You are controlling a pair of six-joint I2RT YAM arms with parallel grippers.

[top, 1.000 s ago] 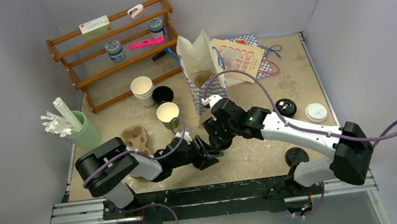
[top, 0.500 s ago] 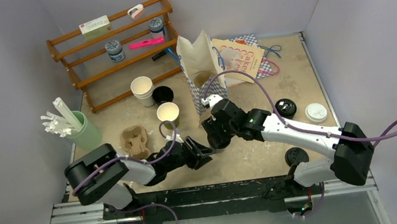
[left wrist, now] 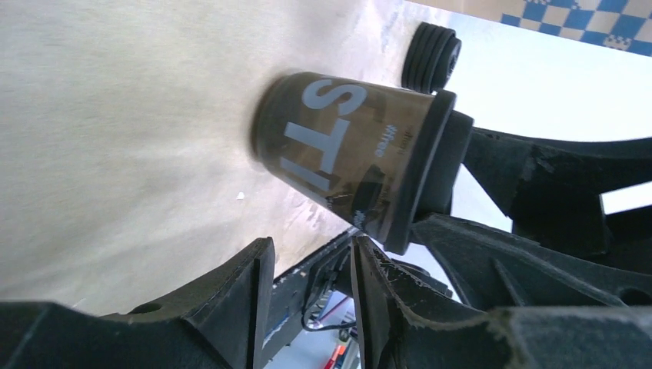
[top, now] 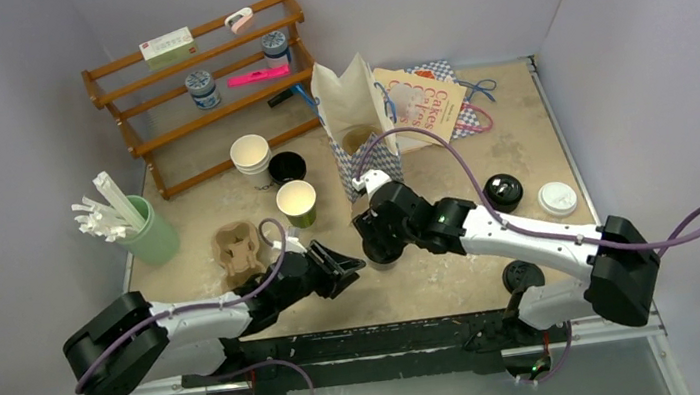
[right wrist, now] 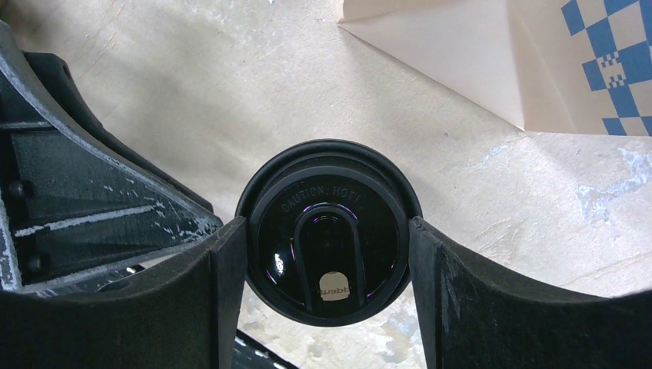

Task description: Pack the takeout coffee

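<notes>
The takeout coffee (right wrist: 329,231), a small black paper cup with a round black sip lid, stands on the table. My right gripper (right wrist: 327,234) comes down from above, shut on the lid's rim, a finger on each side. In the left wrist view the cup (left wrist: 346,157) shows grey lettering, with the right gripper's fingers round its top. My left gripper (left wrist: 307,254) is open and empty, a short way to the cup's left. From the top view, the left gripper (top: 342,261) sits just left of the right gripper (top: 376,240), apart from it.
An open paper bag (top: 357,121) with a checked base stands right behind the cup. A green cup (top: 296,202), stacked white cups (top: 250,156) and a cardboard cup carrier (top: 238,248) are at the left. Loose lids (top: 504,189) lie at the right. A wooden shelf (top: 201,85) lines the back.
The left arm has drawn back to the left and low over the table, its gripper moving off the cup. The right gripper has hardly moved, with the cup in it.
</notes>
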